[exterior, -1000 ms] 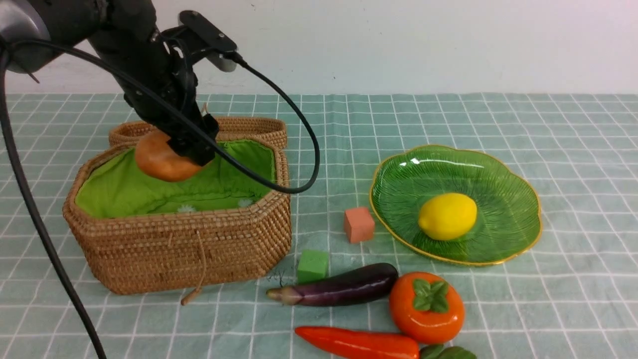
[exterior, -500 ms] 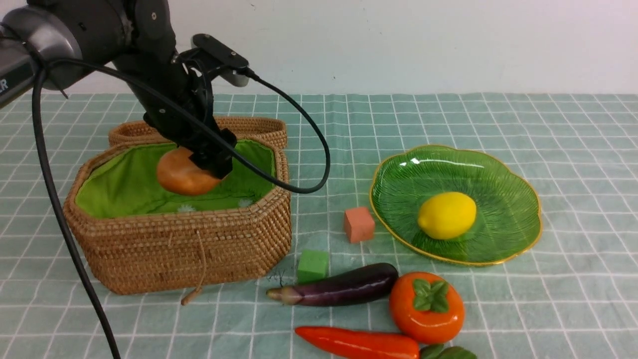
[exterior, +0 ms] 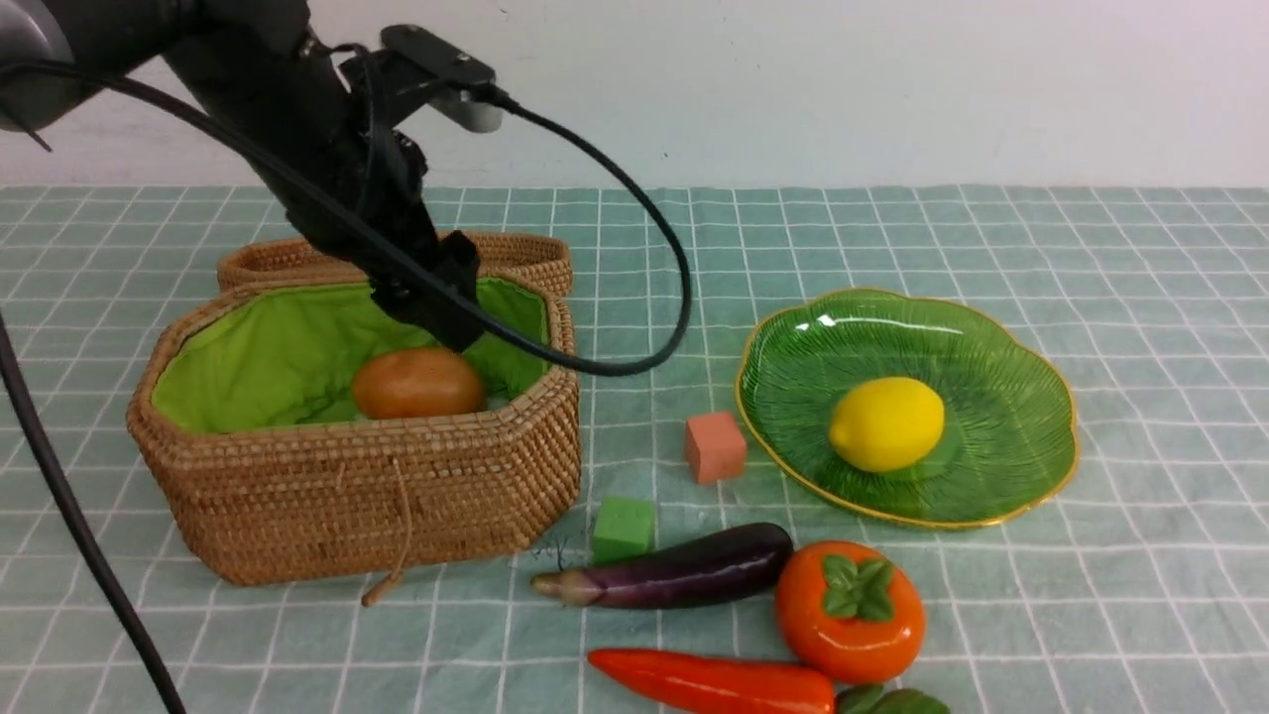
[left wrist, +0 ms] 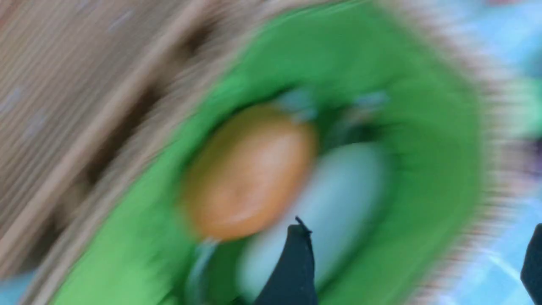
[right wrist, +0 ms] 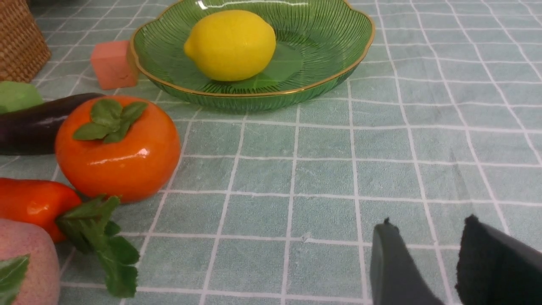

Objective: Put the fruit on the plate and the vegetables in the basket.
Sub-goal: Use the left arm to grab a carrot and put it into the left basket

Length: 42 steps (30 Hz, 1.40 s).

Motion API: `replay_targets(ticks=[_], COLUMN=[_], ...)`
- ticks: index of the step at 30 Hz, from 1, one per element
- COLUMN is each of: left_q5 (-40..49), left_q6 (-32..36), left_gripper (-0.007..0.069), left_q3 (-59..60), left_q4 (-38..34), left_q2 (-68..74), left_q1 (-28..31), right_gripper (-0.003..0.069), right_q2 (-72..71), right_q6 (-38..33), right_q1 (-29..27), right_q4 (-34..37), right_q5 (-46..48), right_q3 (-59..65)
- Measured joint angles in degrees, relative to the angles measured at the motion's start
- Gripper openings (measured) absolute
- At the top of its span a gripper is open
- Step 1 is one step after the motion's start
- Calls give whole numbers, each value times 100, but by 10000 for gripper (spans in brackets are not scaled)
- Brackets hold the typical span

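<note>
Two containers bracket the scene. At the left of the front view stands the basket point(exterior: 347, 516), its lid point(exterior: 516, 253) resting behind it. Low on the green lining lies a brown-orange oval point(exterior: 418, 383), and the blurred left wrist view shows a white oval point(left wrist: 338, 190) touching it. My left gripper point(exterior: 436, 315) hangs just above them, jaws spread wide and gripping nothing; I read this as a delivery completed, since both pieces rest on the lining clear of the fingers. At centre, a green cube point(exterior: 622, 529) and a salmon cube point(exterior: 714, 446) sit between basket and plate; neither belongs to the sort. Along the lower centre lie the eggplant point(exterior: 674, 578) and the carrot point(exterior: 714, 684), both due for the basket, with the persimmon point(exterior: 850, 610) just beside them. Right of centre, the plate point(exterior: 991, 337) holds the lemon point(exterior: 885, 423). The right wrist view adds the peach point(right wrist: 25, 262) by the carrot's leaves, not yet plated, and my right gripper point(right wrist: 425, 237) low over bare cloth, jaws slightly apart and empty, which I judge well placed for the remaining fruit.
</note>
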Motion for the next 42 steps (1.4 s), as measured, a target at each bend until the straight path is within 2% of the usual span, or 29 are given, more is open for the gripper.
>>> replay_targets(ticks=[2, 6, 9, 14, 24, 42], left_q5=[40, 53, 53, 19, -949, -1465], left_q6=[703, 1497, 1762, 1711, 1584, 1565], left_gripper=[633, 596, 561, 508, 498, 471], left_q3=[41, 340, 700, 1406, 1748, 1748], left_q4=[-370, -498, -274, 96, 280, 412], left_q2=[-132, -224, -159, 151, 584, 1360], left_q1=[-423, -1279, -1794, -2350, -2728, -2734], right_gripper=[241, 241, 241, 241, 241, 241], right_q2=[0, 0, 0, 0, 0, 0], right_q6=[0, 0, 0, 0, 0, 0], right_q1=[0, 0, 0, 0, 0, 0], right_q4=[0, 0, 0, 0, 0, 0], right_q5=[0, 0, 0, 0, 0, 0], right_q3=[0, 0, 0, 0, 0, 0])
